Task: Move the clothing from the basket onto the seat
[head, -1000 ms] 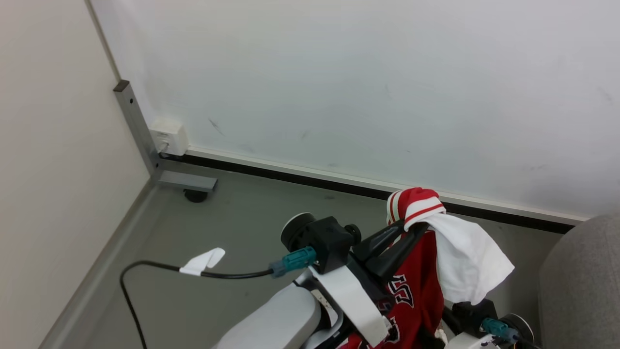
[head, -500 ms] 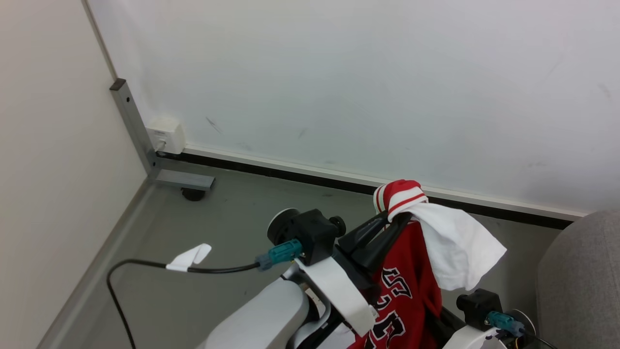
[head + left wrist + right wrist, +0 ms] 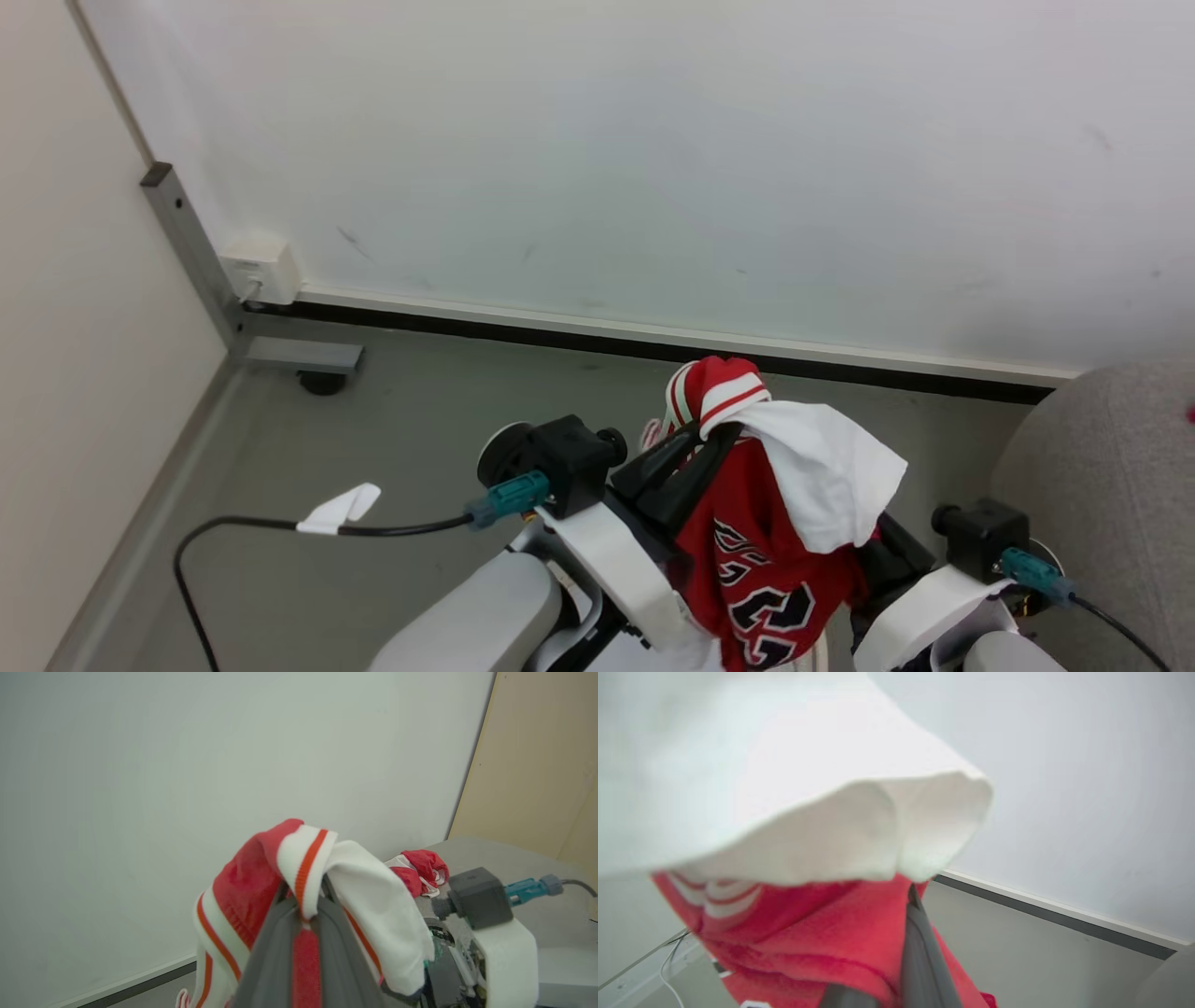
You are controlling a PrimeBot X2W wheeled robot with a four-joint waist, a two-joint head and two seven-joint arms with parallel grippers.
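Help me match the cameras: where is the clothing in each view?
Head view: the clothing, lower centre.
Left wrist view: lower centre, a red-and-white bundle.
Right wrist view: upper left down to bottom centre.
Shared landmark: the dark skirting strip at the wall's foot.

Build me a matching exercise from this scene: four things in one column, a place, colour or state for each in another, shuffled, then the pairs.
1. left gripper
2. sofa
3. cable
4. wall socket box

A. black, carrying a white tag
B. white, low in the room's corner
C. shut on the red-and-white jersey
D. grey, at the head view's right edge

Pairs: 1-C, 2-D, 3-A, 4-B
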